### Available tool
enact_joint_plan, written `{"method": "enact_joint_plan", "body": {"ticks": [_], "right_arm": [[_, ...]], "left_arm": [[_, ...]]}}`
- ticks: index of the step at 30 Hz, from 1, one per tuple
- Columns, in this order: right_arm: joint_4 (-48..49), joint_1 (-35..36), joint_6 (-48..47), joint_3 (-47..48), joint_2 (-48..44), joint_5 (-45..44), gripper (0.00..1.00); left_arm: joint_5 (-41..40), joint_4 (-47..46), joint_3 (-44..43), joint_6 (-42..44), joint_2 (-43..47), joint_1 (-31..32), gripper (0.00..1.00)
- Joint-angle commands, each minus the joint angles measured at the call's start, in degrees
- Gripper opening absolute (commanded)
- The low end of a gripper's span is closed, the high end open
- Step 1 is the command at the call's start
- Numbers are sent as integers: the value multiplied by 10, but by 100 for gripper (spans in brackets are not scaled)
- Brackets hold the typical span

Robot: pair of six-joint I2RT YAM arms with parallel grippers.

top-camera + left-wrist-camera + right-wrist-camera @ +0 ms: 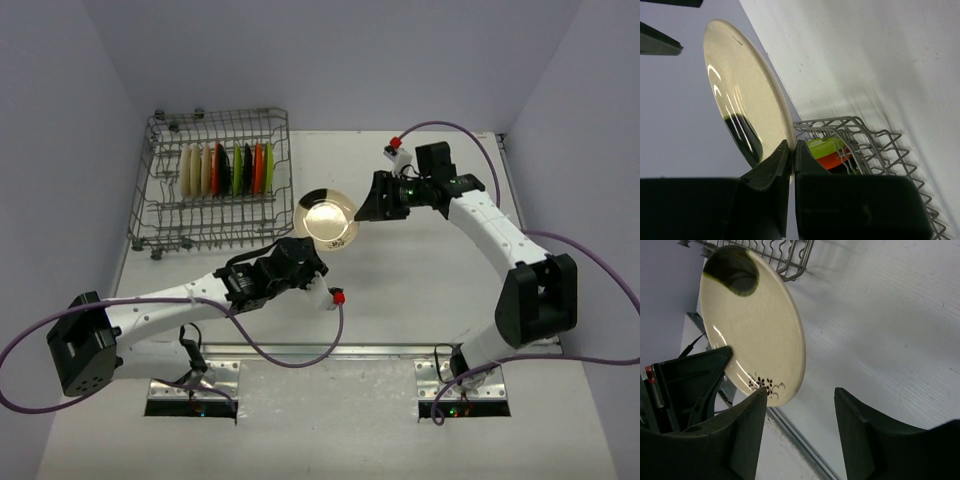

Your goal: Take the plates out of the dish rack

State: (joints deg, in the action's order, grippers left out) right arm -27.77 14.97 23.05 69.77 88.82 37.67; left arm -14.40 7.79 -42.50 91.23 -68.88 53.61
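Centre frame, the left gripper (316, 256) clamps the rim of a cream plate (328, 214) above the table (420, 290). The right gripper (360, 208), jaws apart, sits at its right edge, possibly touching. More plates (228, 168) stand in the rack (165, 215), upper left.

The cream plate (328, 217) has a smooth, high-gloss surface with bright highlights and reflections; the coloured plates (225, 168) look smooth and plastic. The dish rack (165, 215) is grey metal wire with a dull sheen. The tabletop (420, 290) is white and matt with faint specks, and the left claw (792, 150) and right claw (800, 400) are matt black plastic.
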Motion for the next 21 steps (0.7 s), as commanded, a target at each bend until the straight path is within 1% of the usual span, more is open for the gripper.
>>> {"method": "enact_joint_plan", "body": {"ticks": [1, 3, 5, 6, 7, 8, 9, 10, 11, 12, 14, 16, 18, 19, 20, 21], "right_arm": [[9, 15, -14, 33, 12, 13, 56], [10, 16, -15, 33, 17, 15, 56], [14, 19, -16, 32, 23, 19, 51], [15, 19, -16, 32, 24, 21, 47], [16, 19, -15, 34, 27, 26, 33], [16, 19, -13, 36, 30, 30, 16], [15, 19, -13, 39, 31, 31, 7], [13, 19, -12, 41, 32, 30, 2], [11, 18, -11, 44, 32, 30, 0], [10, 17, -9, 45, 33, 30, 0], [11, 4, 1, 50, 36, 38, 0], [13, -20, 8, 58, 41, 48, 0], [20, -66, 25, 70, 50, 56, 0], [25, -91, 39, 77, 58, 58, 0], [31, -117, 55, 85, 69, 59, 0], [33, -133, 60, 93, 77, 54, 0]], "left_arm": [[-7, -47, 0, 1, 7, 14, 0], [-6, -47, 0, -3, 8, 16, 0], [-6, -49, 2, -7, 9, 19, 0], [-6, -50, 3, -9, 9, 21, 0], [-7, -52, 4, -11, 10, 22, 0], [-9, -54, 4, -14, 10, 24, 0], [-12, -54, 5, -19, 10, 25, 2], [-18, -54, 5, -22, 9, 26, 8], [-24, -54, 4, -26, 9, 26, 16], [-27, -55, 3, -35, 9, 26, 23], [-33, -55, -7, -73, 11, 26, 47], [-35, -46, -22, -112, 11, 26, 75], [-37, -24, -51, -157, 11, 20, 96], [-35, -13, -67, -193, 11, 14, 100], [-31, -2, -84, -239, 11, 6, 100], [-21, 10, -108, -260, 10, -14, 100]]}}
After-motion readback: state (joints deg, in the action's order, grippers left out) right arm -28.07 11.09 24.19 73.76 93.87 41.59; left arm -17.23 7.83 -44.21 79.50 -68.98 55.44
